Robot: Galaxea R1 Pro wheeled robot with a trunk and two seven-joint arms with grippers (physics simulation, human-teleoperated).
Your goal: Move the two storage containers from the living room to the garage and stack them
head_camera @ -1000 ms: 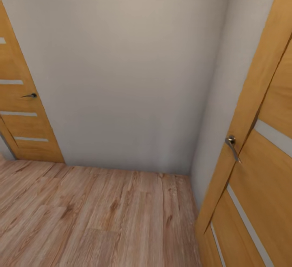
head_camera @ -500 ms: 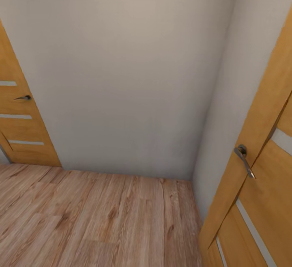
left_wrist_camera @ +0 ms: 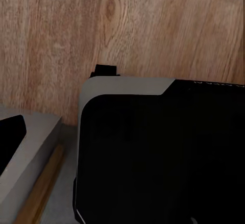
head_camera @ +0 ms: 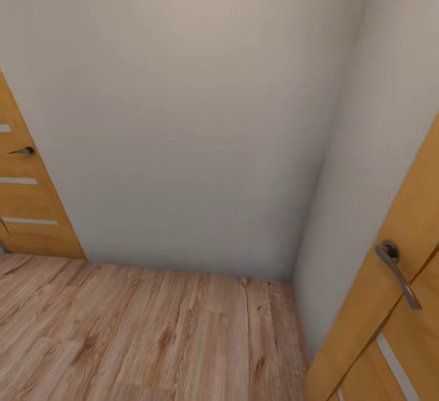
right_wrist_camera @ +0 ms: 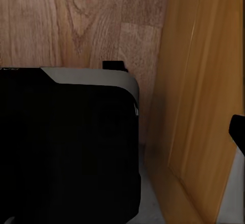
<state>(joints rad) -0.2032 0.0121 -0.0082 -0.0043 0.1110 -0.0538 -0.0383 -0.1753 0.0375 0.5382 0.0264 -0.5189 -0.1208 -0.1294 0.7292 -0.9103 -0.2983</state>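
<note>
Head camera looks forward and down into a white wall (head_camera: 201, 114) corner, honey-wood doors (head_camera: 27, 206) at both edges. Both wrist cameras face down, close over the robot's dark base (left_wrist_camera: 163, 152); all 3 views share the plank floor (head_camera: 152, 328).

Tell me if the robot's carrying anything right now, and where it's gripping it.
It cannot be told. The wrist views look down past the robot's dark base to wood plank flooring, with no bin and only a black fingertip at the outer edge of each.

White wall (head_camera: 183, 114) meets wood plank floor (head_camera: 152, 334); honey-wood doors left (head_camera: 24, 206) and right (head_camera: 390, 328).
</note>
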